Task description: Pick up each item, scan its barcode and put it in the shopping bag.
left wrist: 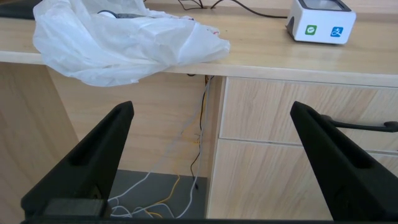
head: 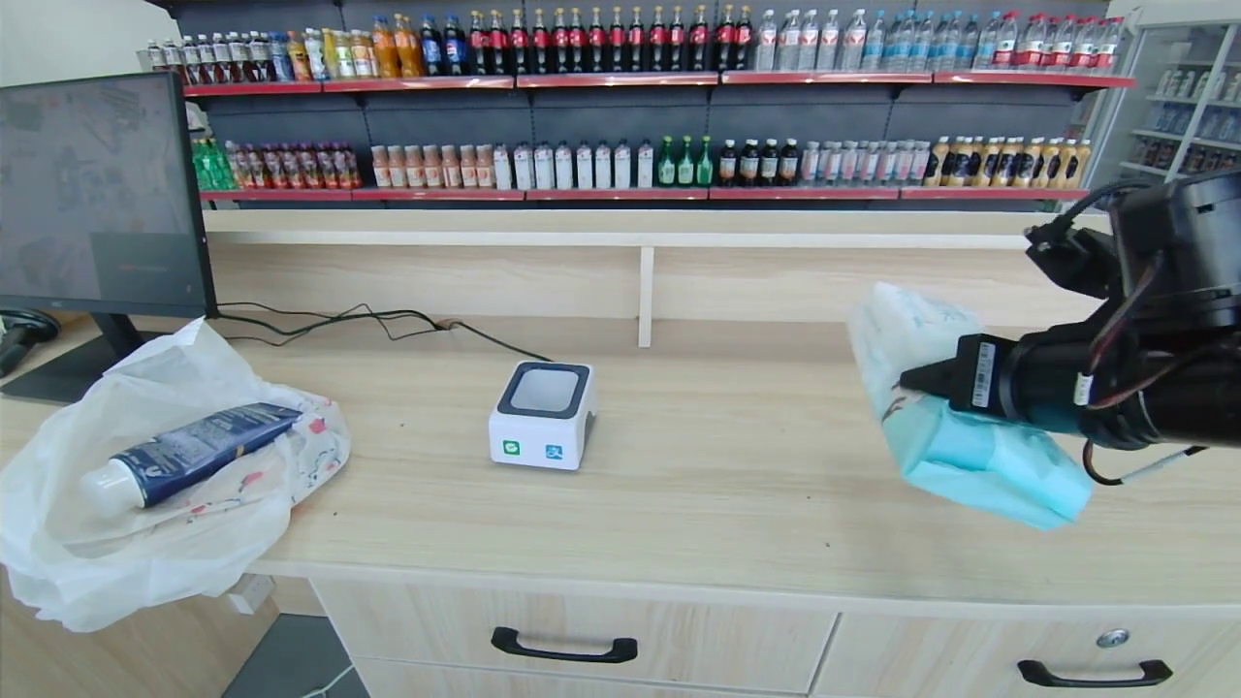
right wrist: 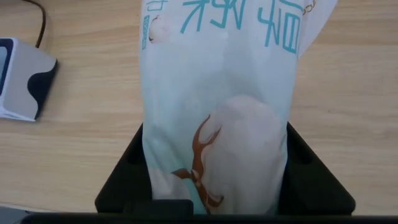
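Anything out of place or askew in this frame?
Only the bag: it slumps flat at the left end of the counter, part of it hanging over the front edge, with the tube lying slantwise on it. The scanner sits upright; the pack is tilted in the right gripper.

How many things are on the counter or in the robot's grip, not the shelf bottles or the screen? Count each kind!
Plastic shopping bag: 1
Dark blue tube: 1
Barcode scanner: 1
Teal soft pack: 1
Total: 4
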Motion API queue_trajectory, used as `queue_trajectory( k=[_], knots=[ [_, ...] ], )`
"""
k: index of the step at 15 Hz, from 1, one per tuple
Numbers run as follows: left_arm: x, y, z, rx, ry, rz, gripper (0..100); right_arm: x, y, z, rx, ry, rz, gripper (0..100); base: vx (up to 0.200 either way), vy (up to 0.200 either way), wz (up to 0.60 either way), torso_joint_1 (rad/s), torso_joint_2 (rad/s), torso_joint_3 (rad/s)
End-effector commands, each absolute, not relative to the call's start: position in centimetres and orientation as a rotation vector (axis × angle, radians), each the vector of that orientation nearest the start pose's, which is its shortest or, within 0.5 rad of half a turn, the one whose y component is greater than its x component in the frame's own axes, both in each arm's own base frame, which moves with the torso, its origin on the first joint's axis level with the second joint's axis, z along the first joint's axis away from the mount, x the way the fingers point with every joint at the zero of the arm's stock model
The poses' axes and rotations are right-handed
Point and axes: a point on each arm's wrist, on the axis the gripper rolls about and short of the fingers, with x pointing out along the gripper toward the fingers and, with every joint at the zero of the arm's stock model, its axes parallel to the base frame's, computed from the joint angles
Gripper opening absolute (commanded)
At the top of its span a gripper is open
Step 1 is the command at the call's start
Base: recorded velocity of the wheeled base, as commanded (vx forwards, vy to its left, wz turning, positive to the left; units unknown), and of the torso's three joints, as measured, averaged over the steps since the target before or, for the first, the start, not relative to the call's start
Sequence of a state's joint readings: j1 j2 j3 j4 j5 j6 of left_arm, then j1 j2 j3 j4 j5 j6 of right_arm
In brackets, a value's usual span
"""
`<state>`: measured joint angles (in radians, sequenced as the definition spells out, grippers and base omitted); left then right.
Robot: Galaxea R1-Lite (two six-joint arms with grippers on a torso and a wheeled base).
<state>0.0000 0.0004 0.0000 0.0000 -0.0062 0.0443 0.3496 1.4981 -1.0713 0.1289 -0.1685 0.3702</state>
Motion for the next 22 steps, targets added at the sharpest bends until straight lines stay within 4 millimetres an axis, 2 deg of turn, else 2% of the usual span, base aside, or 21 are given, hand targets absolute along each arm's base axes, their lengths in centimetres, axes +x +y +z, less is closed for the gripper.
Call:
queue_trajectory(
  k=[1,4,6,8,11,14,17,19,20,22],
  knots=[
    [-2.3,0.0,7.5,0.044,0.000,-0.006,100,19.8,6.9,25.9,0.257,0.488,0.110,0,0.000,0.000,0.00,0.000,0.00,0.000],
    [-2.3,0.0,7.5,0.043,0.000,-0.006,100,18.1,6.4,25.2,0.343,0.501,0.139,0,0.000,0.000,0.00,0.000,0.00,0.000],
    [-2.3,0.0,7.5,0.044,0.000,-0.008,100,17.1,6.8,24.6,0.399,0.476,0.223,0,0.000,0.000,0.00,0.000,0.00,0.000],
    [-2.3,0.0,7.5,0.044,0.000,-0.008,100,17.3,7.3,24.4,0.462,0.437,0.277,0,0.000,0.000,0.00,0.000,0.00,0.000],
    [-2.3,0.0,7.5,0.044,0.000,-0.006,100,16.9,8.5,24.6,0.624,0.480,0.383,0,0.000,0.000,0.00,0.000,0.00,0.000],
    [-2.3,0.0,7.5,0.044,0.000,-0.006,100,15.7,10.4,23.6,0.710,0.554,0.464,0,0.000,0.000,0.00,0.000,0.00,0.000],
    [-2.3,0.0,7.5,0.043,0.000,-0.006,100,16.5,12.2,22.6,0.928,0.602,0.491,0,0.000,0.000,0.00,0.000,0.00,0.000],
    [-2.3,0.0,7.5,0.044,0.000,-0.008,100,16.4,12.5,22.0,0.972,0.662,0.563,0,0.000,0.000,0.00,0.000,0.00,0.000],
    [-2.3,0.0,7.5,0.044,0.000,-0.006,100,16.0,12.3,21.1,0.982,0.765,0.637,0,0.000,0.000,0.00,0.000,0.00,0.000],
    [-2.3,0.0,7.5,0.044,0.000,-0.006,100,15.9,12.3,21.0,1.100,0.859,0.649,0,0.000,0.000,0.00,0.000,0.00,0.000]
  ],
)
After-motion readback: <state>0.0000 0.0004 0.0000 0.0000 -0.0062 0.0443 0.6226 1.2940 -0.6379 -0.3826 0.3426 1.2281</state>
